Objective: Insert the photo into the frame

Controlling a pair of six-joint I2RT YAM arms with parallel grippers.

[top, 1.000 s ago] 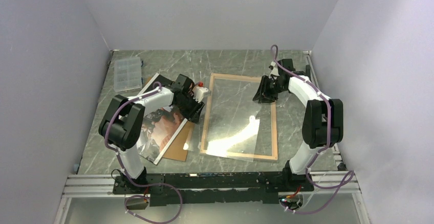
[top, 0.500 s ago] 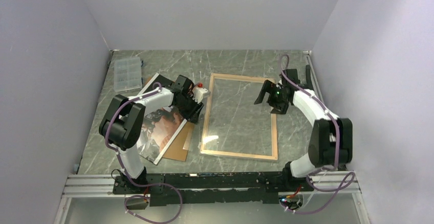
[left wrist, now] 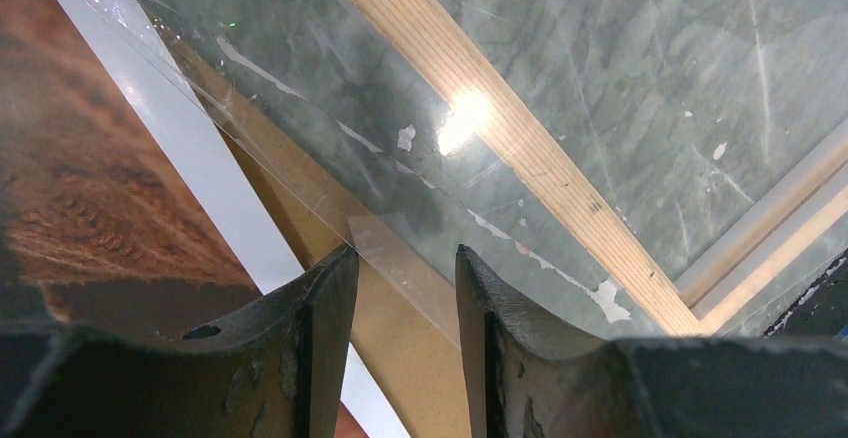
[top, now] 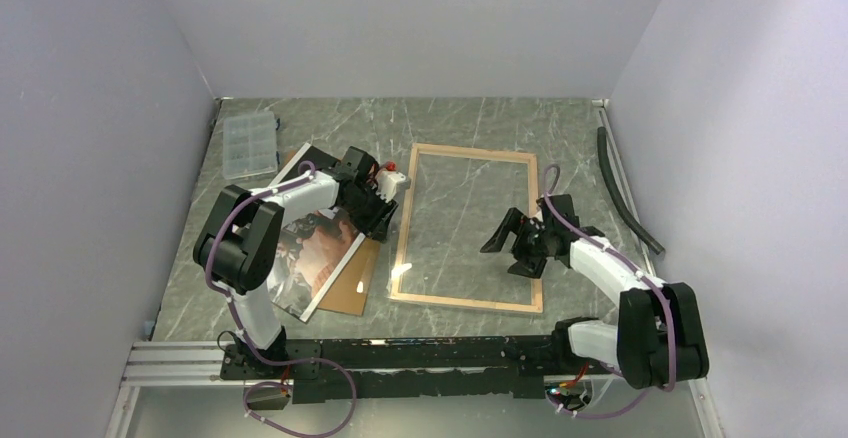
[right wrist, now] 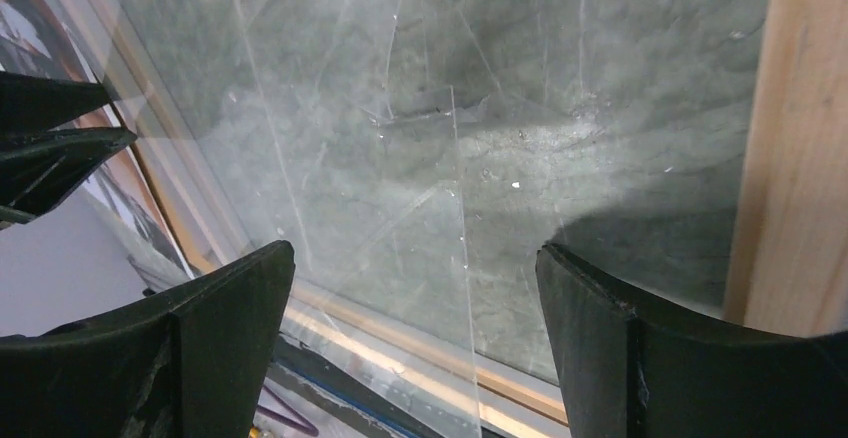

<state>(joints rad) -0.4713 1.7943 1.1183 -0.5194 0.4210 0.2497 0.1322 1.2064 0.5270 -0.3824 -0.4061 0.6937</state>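
**A:** How far along is this?

**B:** Early, I'd judge. On the tabletop (top: 460, 118) the frame (top: 470, 151) lies flat, light-wood back up. The clear pane (top: 460, 228) lies across it, and nothing else is inside.

**A:** And the photo?

**B:** The photo (top: 315, 248) is outside the frame, just to its left. It lies picture side up on the brown backing board (top: 350, 293), partly under the left arm. Neither hand has it.

**A:** What about the hands?

**B:** The right hand (top: 508, 250) hangs over the pane near the frame's near right corner, fingers spread wide and holding nothing. The left hand (top: 385, 213) sits at the frame's left border with its fingers a narrow gap apart. In its wrist view the pane's edge reaches past the wood and runs toward that gap. I cannot tell whether it is pinched.

**A:** So what remains?

**B:** Nearly all of it, as I read it. The pane has to sit squarely, and the photo has to be picked up and laid into the frame.
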